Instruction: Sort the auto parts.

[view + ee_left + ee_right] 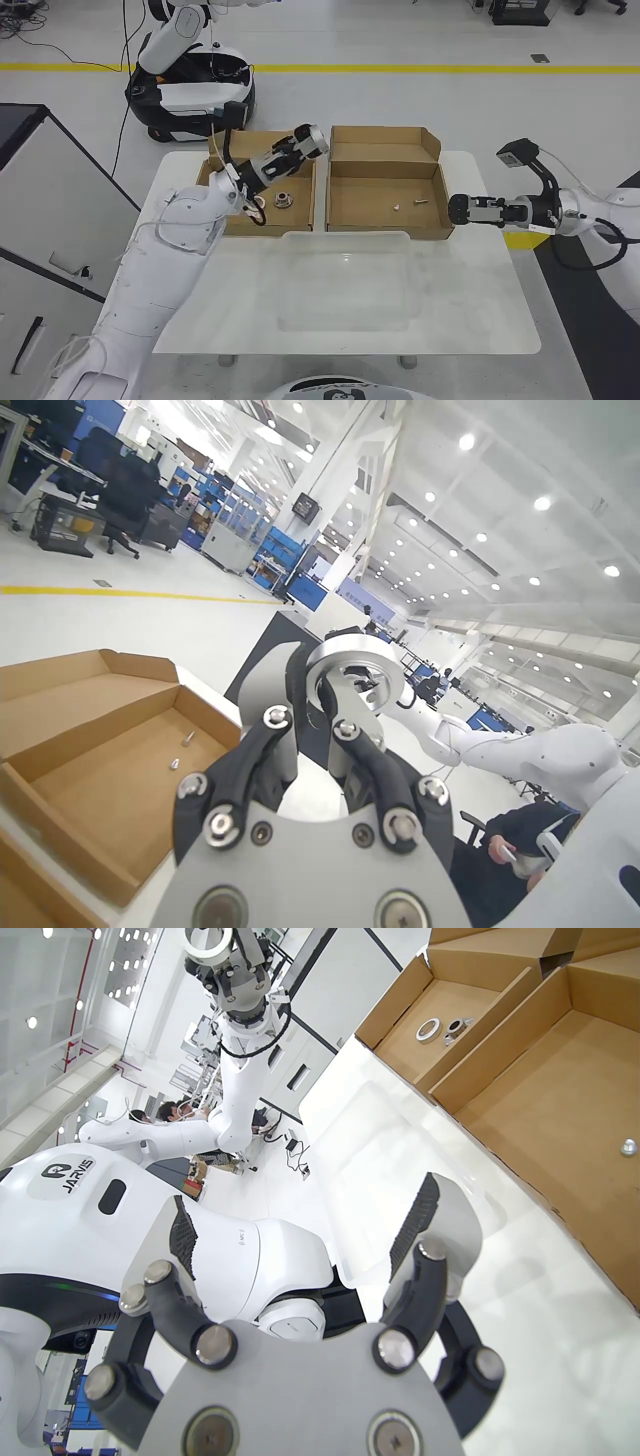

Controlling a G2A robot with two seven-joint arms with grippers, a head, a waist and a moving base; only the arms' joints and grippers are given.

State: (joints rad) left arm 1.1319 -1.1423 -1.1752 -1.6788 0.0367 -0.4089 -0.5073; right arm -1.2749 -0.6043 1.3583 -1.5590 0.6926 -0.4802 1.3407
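two open brown cardboard boxes seen side by side at the far half of the white table (470,320). found in the left-hand cardboard box (300,215) a flat silver metal ring (258,208) and a flanged silver metal hub (285,199), just beside each other on its floor. found in the right-hand cardboard box (360,200) two small silver bolts (397,208), near each other but apart, toward the middle of its floor. saw a clear shallow plastic tray (345,240) on the near side, just in front of both boxes. saw the left gripper (303,143) high above the far edge of the left-hand cardboard box, fingers (327,700) drawn close together and pinching the rim of a wide silver metal ring (350,650), one finger inside the ring and one outside. saw the right gripper (455,208) low, just beside the outer wall of the right-hand cardboard box, jaws spread wide and holding nothing.
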